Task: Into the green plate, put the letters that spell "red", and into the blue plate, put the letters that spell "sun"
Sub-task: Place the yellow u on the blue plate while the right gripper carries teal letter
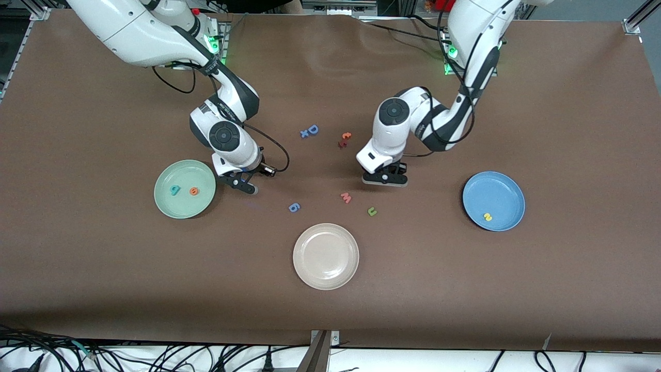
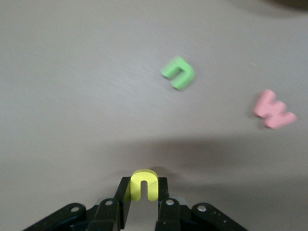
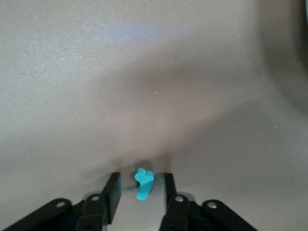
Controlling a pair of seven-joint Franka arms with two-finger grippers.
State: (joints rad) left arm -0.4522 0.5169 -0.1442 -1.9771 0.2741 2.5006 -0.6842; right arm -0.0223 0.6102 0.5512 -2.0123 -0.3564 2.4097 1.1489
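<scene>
The green plate (image 1: 170,206) holds the teal d (image 1: 175,190) and the orange e (image 1: 193,191). My right gripper (image 1: 247,185) is down at the table beside this plate, toward the table's middle. It is open (image 3: 140,190), and the thin teal r (image 3: 143,183) stands between its fingers (image 3: 111,192) with a gap on each side. My left gripper (image 1: 384,178) is low over the table's middle, shut (image 2: 143,192) on the yellow u (image 2: 143,184). The green n (image 1: 372,211) (image 2: 179,72) lies nearer the front camera than that gripper. The blue plate (image 1: 496,191) holds the yellow s (image 1: 487,216).
A pink w (image 1: 346,197) (image 2: 274,109) lies beside the green n, and a blue 6 (image 1: 294,207) lies closer to the right arm's end. A blue D (image 1: 312,129) and a red and orange pair (image 1: 344,139) lie nearer the bases. A cream plate (image 1: 325,268) sits nearest the front camera.
</scene>
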